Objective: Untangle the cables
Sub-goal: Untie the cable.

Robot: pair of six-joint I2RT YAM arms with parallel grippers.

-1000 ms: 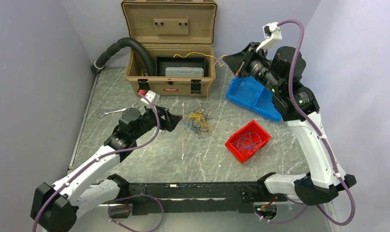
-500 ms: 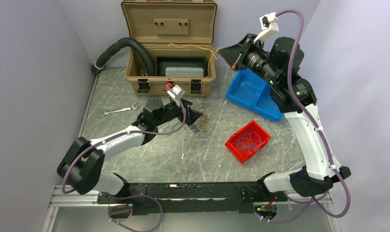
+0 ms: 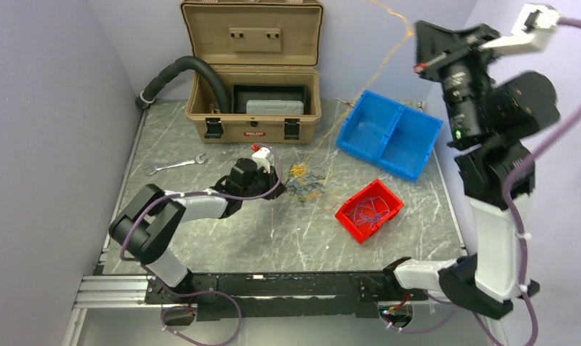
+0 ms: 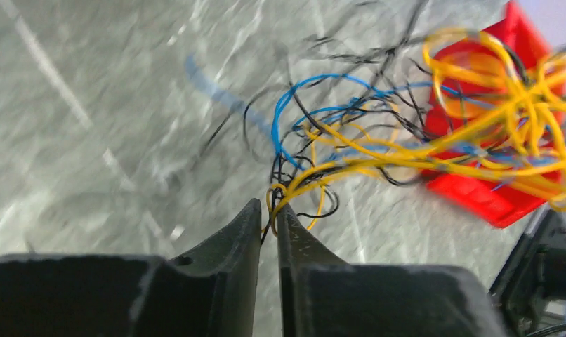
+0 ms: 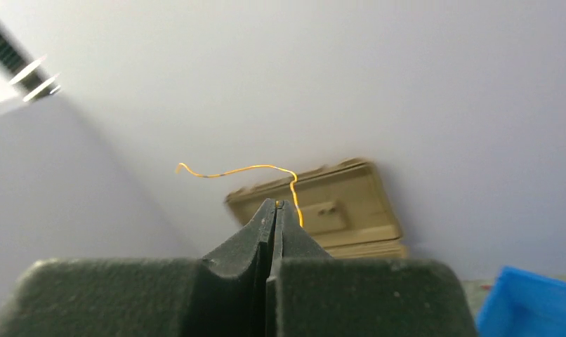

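A loose tangle of thin blue, yellow and black cables (image 3: pixel 306 180) lies mid-table; the left wrist view shows the cables (image 4: pixel 378 133) up close. My left gripper (image 3: pixel 279 179) is at the tangle's left edge. In its own view the left gripper (image 4: pixel 269 208) is shut on a few yellow and black strands. My right gripper (image 3: pixel 420 49) is raised high at the back right. Its wrist view shows the right gripper (image 5: pixel 275 204) shut on one yellow cable (image 5: pixel 252 168). That yellow cable (image 3: pixel 374 76) runs slanting down from it to the tangle.
An open tan case (image 3: pixel 253 72) stands at the back with a black corrugated hose (image 3: pixel 179 68) entering its left side. A blue bin (image 3: pixel 388 133) sits right of it. A red bin (image 3: pixel 369 209) holding blue wires lies right of the tangle. A wrench (image 3: pixel 174 166) lies left.
My left gripper moved right to the tangle and shut on strands at its edge. The right arm rose up and to the right, drawing the yellow cable out long.
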